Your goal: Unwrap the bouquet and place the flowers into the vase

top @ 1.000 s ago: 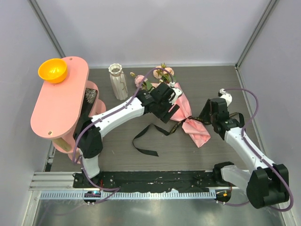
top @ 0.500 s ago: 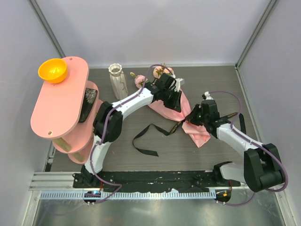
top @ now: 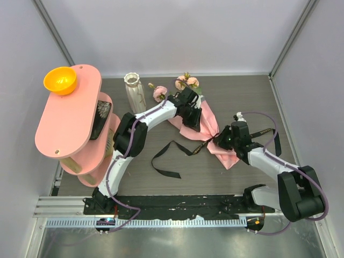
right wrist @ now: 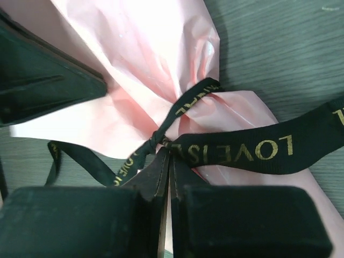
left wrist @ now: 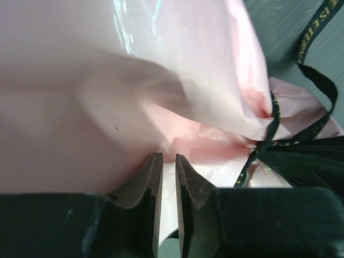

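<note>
Salmon-paper rose bouquet (top: 203, 122) not yet unwrapped; left gripper (left wrist: 165, 159) slightly open at its paper, right gripper (right wrist: 167, 153) clamps black gold-lettered ribbon (right wrist: 242, 150); white ribbed ceramic vase (top: 134, 94) empty.

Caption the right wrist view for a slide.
Right gripper pinched shut on the ribbon at its knot, over the pink wrap.

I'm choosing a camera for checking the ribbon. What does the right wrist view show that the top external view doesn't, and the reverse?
Right wrist only: readable gold lettering on the black ribbon, its knot, and the right gripper shut right at it. Top external only: the vase, the flowers, the orange bowl. Both: the black ribbon and the pink paper.
</note>
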`<state>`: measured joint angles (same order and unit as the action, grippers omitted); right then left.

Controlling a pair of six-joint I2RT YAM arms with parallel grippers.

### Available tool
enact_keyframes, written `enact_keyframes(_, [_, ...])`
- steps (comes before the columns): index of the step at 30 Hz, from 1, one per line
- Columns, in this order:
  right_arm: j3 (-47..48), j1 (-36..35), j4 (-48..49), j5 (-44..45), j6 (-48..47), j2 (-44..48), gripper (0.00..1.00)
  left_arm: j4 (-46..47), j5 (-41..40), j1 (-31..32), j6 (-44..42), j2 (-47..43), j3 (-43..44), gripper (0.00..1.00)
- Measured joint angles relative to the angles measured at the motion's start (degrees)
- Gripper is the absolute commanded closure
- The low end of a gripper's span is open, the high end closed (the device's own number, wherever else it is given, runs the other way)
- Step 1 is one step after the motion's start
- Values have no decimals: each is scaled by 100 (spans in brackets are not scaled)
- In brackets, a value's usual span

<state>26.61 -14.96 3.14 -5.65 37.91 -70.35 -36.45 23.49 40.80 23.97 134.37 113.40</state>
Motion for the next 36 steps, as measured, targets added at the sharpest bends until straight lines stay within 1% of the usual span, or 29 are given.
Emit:
enact_keyframes(6, [138, 20, -31, -66, 177, 212, 83, 208, 20, -20, 11, -15, -278, 80])
enact_keyframes(14, [208, 133, 160, -133, 553, -50, 81, 299, 39, -17, 52, -44, -332, 78])
enact_keyframes(18, [208, 133, 188, -61, 590, -81, 80, 315, 39, -17, 85, -44, -341, 78])
enact_keyframes(19, [208, 138, 190, -26, 588, -83, 78, 319, 39, -17, 92, -44, -341, 78])
enact_keyframes(20, [208, 140, 192, -11, 588, -85, 71, 321, 39, -17, 94, -44, -341, 78])
enact_keyframes(21, [203, 149, 212, 0, 586, -94, 70, 319, 39, -17, 94, -44, -341, 78])
enact_keyframes(32, [-15, 374, 800, -299, 894, -442, 71, 345, 52, -13, 96, -44, -354, 78])
enact_keyframes(36, [-11, 385, 951, -365, 1082, -634, 69, 358, 52, -11, 98, -44, -363, 78])
